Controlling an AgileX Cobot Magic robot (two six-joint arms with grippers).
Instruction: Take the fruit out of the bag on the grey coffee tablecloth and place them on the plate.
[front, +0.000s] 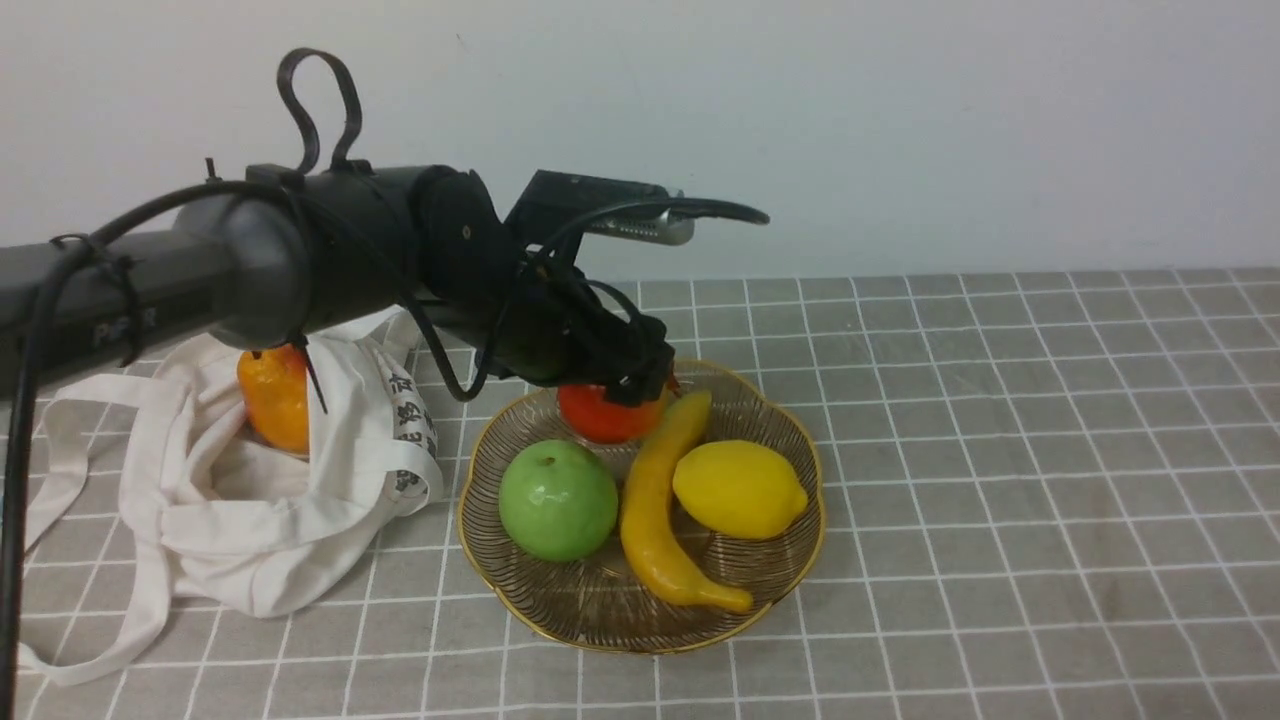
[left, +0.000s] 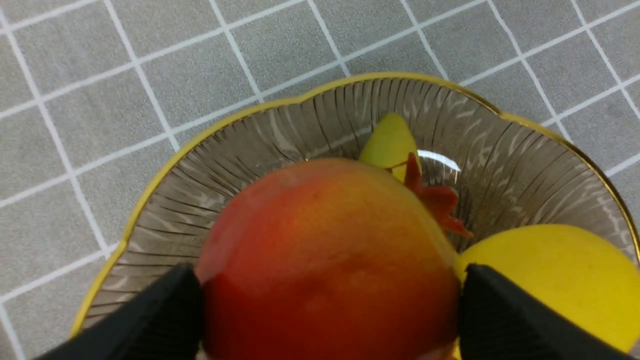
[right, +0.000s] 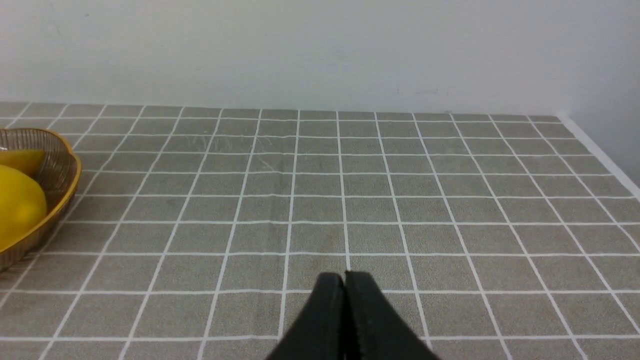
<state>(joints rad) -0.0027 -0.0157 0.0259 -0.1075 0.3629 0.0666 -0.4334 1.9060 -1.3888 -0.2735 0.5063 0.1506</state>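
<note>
My left gripper (front: 628, 378) is open around the glossy red-orange fruit (front: 603, 416) at the far side of the smoky-brown plate (front: 600, 605). In the left wrist view both black fingers (left: 170, 310) flank the fruit's (left: 325, 260) sides just above the ribbed plate (left: 240, 145). I cannot tell whether it rests on the glass. The orange-yellow pear (front: 275, 400) sits in the open off-white bag (front: 260, 520) at the left, on the grey checked tablecloth (front: 1000, 450). My right gripper (right: 345, 281) is shut and empty over bare cloth; it does not show in the front view.
A green apple (front: 557, 500), a yellow banana (front: 655, 510) and a lemon (front: 738, 488) lie in the plate, close to the red-orange fruit. The bag's long straps (front: 70, 520) trail to the left. A white wall stands behind. The plate's edge (right: 60, 165) shows in the right wrist view.
</note>
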